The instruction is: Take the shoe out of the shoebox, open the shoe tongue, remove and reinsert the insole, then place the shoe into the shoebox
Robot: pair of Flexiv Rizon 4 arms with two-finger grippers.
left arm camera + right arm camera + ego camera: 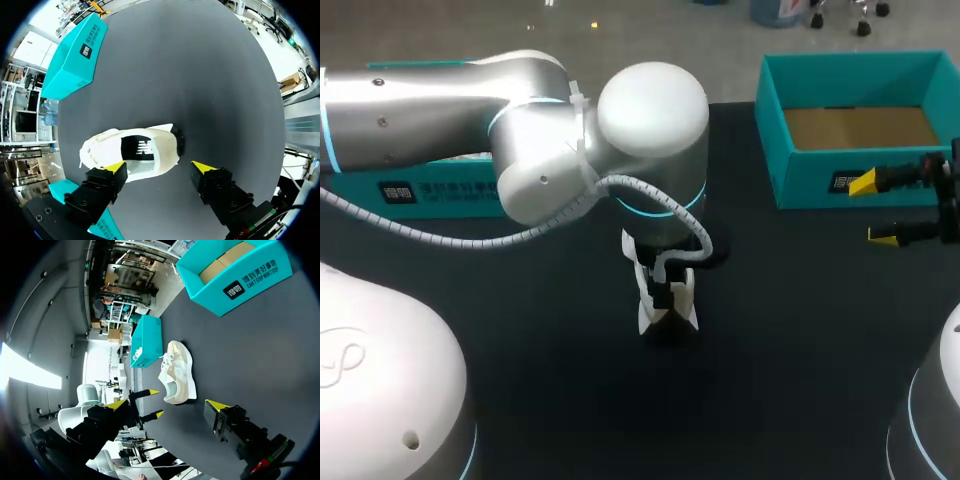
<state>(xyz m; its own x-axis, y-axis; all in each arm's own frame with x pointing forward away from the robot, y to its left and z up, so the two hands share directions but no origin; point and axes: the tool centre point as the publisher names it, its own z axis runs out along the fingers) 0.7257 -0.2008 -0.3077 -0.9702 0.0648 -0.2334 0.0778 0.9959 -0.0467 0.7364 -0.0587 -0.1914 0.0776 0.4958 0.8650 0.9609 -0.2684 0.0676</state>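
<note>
A white shoe (686, 305) rests on the black table, mostly hidden under my left wrist in the head view. Its dark opening (137, 148) faces up in the left wrist view. My left gripper (159, 167) hangs just above it, open. One fingertip (115, 167) is at the shoe's side and the other stands clear of it. The open teal shoebox (775, 150) sits at the back right with a bare cardboard floor. Near the box's front, my right gripper (873, 210) is open and holds nothing. In the right wrist view the shoe (179, 372) lies ahead of the right gripper (166, 404).
Another open teal box stands at the back left, partly behind my left arm. It also shows beyond the shoe. Bare table spreads between shoe and box.
</note>
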